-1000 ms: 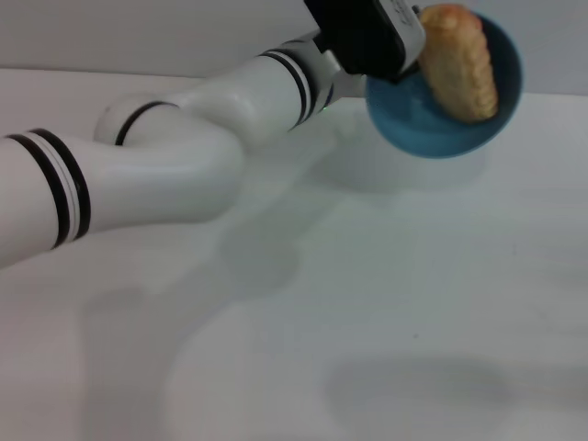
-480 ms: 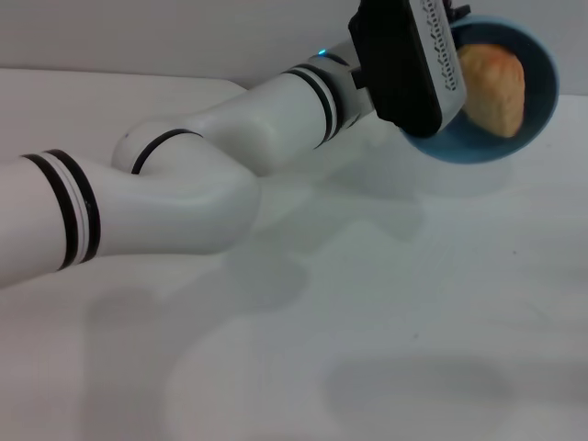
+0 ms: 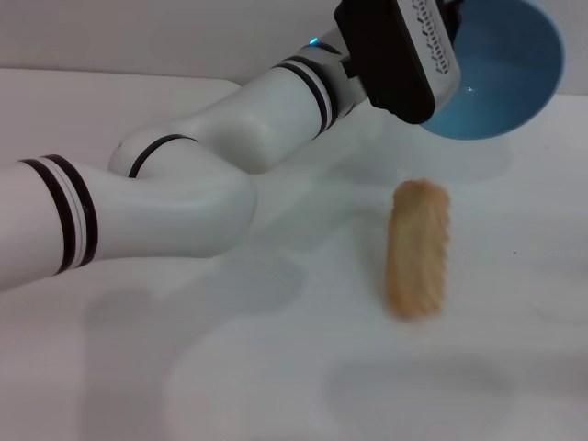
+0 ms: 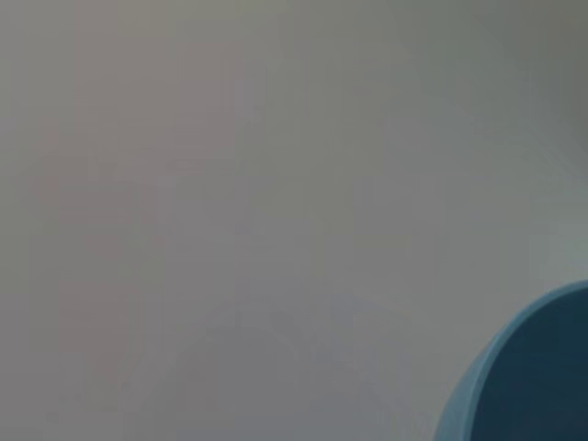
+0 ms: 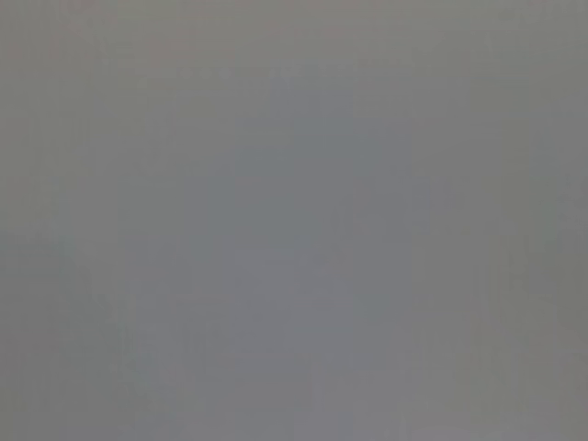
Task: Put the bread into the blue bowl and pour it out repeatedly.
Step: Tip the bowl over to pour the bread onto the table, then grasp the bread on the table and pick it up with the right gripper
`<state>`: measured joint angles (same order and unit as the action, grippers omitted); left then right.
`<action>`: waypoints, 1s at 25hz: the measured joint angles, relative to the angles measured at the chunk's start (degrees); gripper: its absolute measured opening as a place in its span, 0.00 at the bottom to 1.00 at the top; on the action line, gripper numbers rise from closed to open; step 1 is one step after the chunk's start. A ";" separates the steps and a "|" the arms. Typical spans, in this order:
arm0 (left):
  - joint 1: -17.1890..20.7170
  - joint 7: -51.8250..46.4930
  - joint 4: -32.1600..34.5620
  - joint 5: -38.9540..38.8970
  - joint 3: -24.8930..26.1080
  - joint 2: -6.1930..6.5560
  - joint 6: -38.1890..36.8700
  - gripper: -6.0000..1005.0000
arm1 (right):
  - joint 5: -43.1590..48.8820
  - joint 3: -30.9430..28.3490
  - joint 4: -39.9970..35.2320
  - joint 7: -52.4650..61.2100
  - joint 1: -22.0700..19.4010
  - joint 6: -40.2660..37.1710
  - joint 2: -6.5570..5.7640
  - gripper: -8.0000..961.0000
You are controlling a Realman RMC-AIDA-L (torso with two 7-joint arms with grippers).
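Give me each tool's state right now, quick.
Left tool: holds the blue bowl tipped up above the table, empty; the bread is out, below it.
Right tool: not in view.

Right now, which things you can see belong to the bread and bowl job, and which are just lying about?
Part of the job:
- the bread, lying out on the white table
- the blue bowl, tipped on its side, empty, raised above the table
- the left gripper at the bowl's rim

Just lying about:
- nothing else shows; the right gripper is not in view
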<state>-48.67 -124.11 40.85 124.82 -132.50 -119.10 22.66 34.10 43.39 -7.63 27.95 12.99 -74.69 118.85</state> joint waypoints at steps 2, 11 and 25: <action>0.00 -0.08 0.00 -1.95 0.08 0.00 0.05 0.01 | -0.30 -2.04 0.53 0.00 0.36 0.05 0.03 0.61; -0.28 -0.14 -0.61 -14.69 9.88 0.17 -12.52 0.01 | 3.97 -3.64 0.63 2.95 1.95 4.31 -0.38 0.60; -1.56 -5.49 -8.51 -16.20 29.22 0.98 -36.15 0.01 | 44.91 0.25 -30.38 40.74 2.72 18.82 -0.03 0.58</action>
<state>-50.23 -129.59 32.34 108.63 -103.28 -118.11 -13.48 79.02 43.64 -38.01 68.69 15.72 -55.86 118.82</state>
